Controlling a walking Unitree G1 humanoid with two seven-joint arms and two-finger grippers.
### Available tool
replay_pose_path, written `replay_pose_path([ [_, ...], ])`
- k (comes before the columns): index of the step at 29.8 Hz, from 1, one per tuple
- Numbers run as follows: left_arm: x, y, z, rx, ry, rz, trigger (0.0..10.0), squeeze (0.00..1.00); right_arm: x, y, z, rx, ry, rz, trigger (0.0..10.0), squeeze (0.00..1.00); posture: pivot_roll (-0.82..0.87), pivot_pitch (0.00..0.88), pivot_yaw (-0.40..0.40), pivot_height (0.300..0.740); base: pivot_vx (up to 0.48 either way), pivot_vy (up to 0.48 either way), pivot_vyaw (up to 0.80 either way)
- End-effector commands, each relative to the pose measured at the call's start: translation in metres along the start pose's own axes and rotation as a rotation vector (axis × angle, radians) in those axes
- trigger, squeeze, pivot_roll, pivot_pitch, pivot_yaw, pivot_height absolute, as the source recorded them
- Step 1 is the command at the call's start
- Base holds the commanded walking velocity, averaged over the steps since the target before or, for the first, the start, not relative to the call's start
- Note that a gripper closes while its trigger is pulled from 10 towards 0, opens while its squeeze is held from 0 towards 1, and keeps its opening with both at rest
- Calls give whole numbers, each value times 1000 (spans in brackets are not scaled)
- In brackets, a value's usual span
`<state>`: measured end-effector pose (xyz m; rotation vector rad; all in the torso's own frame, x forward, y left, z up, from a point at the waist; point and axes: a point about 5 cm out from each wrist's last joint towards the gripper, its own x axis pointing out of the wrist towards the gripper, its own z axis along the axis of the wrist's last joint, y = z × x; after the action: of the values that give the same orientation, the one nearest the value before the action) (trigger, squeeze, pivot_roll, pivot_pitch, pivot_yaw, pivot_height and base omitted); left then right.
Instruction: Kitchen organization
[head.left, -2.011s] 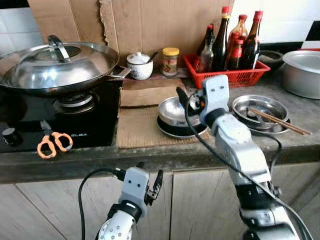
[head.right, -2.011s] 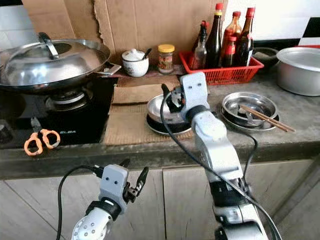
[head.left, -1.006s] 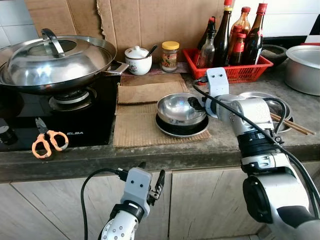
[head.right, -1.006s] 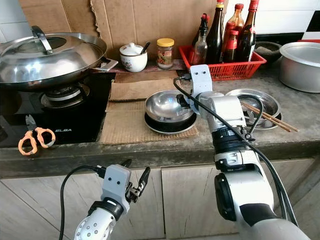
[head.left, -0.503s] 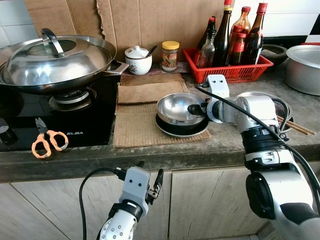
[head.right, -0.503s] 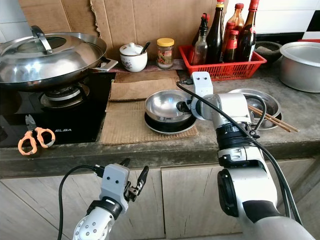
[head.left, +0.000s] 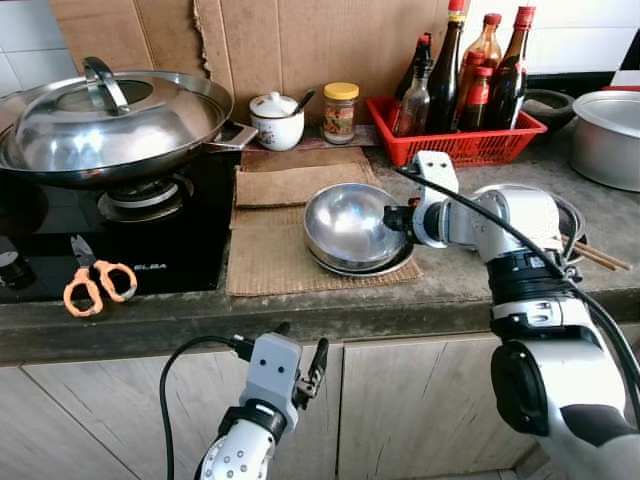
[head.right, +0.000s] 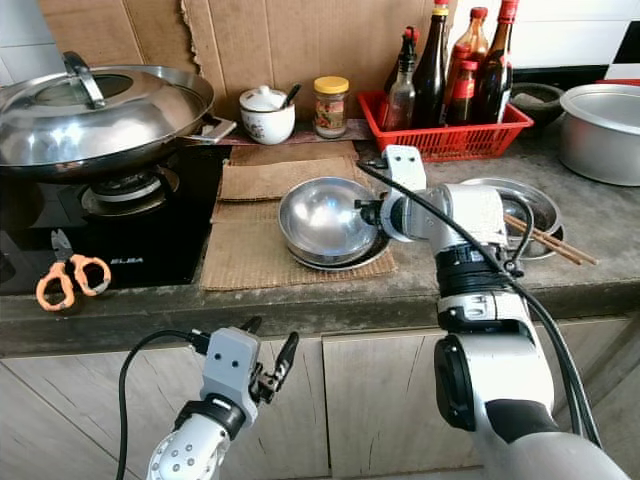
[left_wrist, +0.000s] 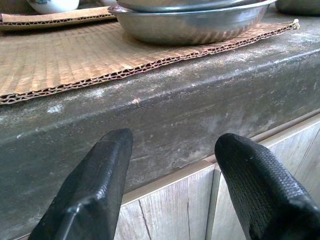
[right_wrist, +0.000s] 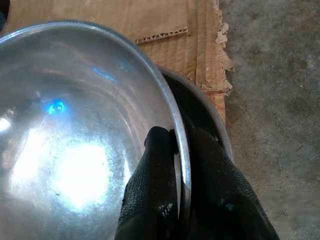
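Shiny round steel bowl (head.left: 345, 224) tilts on edge over a dark steel dish (right_wrist: 207, 112) on the counter (head.left: 440, 290), its rim pinched between the right gripper (right_wrist: 176, 150) fingers; left gripper (left_wrist: 172, 165) fingers spread, holding nothing.

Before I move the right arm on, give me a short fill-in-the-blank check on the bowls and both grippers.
1. The right gripper is clamped on the ____ of the shiny steel bowl.
2. That bowl is tipped up on its side, its inside facing up and toward the ____.
3. Under it, a second steel bowl rests on a sheet of corrugated ____.
4. The left gripper hangs below the counter edge with fingers ____.

Missing words: rim; front; cardboard; open
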<state>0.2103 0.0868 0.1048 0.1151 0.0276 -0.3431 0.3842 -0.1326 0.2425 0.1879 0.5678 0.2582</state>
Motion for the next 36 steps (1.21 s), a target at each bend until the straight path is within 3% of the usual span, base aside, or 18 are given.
replay_pose_path([
  [1, 1, -1, 0, 2, 4, -5, 10000, 0, 1, 2, -1, 64, -7, 16, 0, 0, 32, 16, -35, 740, 0, 0, 0],
  [6, 1, -1, -1, 2, 6, -6, 10000, 0, 2, 0, 1, 182, -81, 1, 0, 0, 33, 11, -34, 740, 0, 0, 0],
  [8, 0, -2, -1, 3, 8, -7, 10000, 0, 2, -5, 4, 304, -200, -11, 0, 0, 34, 7, -31, 740, 0, 0, 0],
  [9, 0, -2, -1, 3, 8, -7, 10000, 0, 2, -5, 4, 304, -200, -11, 0, 0, 34, 7, -31, 740, 0, 0, 0],
  [11, 0, -2, -1, 4, 7, -8, 10000, 0, -1, -6, 4, 404, -302, -2, 0, 0, 34, 4, -32, 740, 0, 0, 0],
  [12, 0, -2, -1, 4, 7, -8, 10000, 0, -3, -5, 4, 430, -337, 5, 0, 0, 35, 4, -32, 740, 0, 0, 0],
  [13, 0, -2, -2, 3, 8, -8, 10000, 0, -8, -4, 4, 446, -440, 7, 0, 0, 34, 3, -29, 740, 0, 0, 0],
  [15, 0, -2, -2, 3, 8, -8, 10000, 0, -10, -4, 4, 447, -482, 7, 0, 0, 34, 3, -29, 740, 0, 0, 0],
  [17, 0, -1, -2, 4, 7, -7, 10000, 0, -27, 1, 2, 290, -690, -56, 0, 0, 31, 0, -25, 740, 0, 0, 0],
  [18, 0, -1, -2, 4, 7, -7, 10000, 0, -27, 1, 2, 290, -690, -56, 0, 0, 31, 0, -25, 740, 0, 0, 0],
  [19, 0, -1, -2, 4, 6, -7, 10000, 0, -34, 3, 1, 184, -765, -98, 0, 0, 29, 0, -23, 740, 0, 0, 0],
  [22, 0, -1, -1, 5, 1, -5, 10000, 0, -40, 6, -5, 194, -792, -109, 0, 0, 29, 1, -22, 740, 0, 0, 0],
  [23, 0, 0, 0, 5, 0, -5, 10000, 0, -50, 10, -8, 87, -874, -141, 0, 0, 26, 4, -19, 740, 0, 0, 0],
  [24, 0, 0, 0, 5, 0, -5, 10000, 0, -50, 10, -8, 87, -874, -141, 0, 0, 26, 4, -19, 740, 0, 0, 0],
  [27, 0, 1, 0, 6, -4, 2, 10000, 0, -60, 20, -22, -60, -949, -170, 0, 0, 23, 7, -15, 740, 0, 0, 0],
  [36, 0, 4, 1, -2, -7, 29, 10000, 0, -65, 32, -41, -112, -1001, -192, 0, 0, 23, 9, -8, 740, 0, 0, 0],
])
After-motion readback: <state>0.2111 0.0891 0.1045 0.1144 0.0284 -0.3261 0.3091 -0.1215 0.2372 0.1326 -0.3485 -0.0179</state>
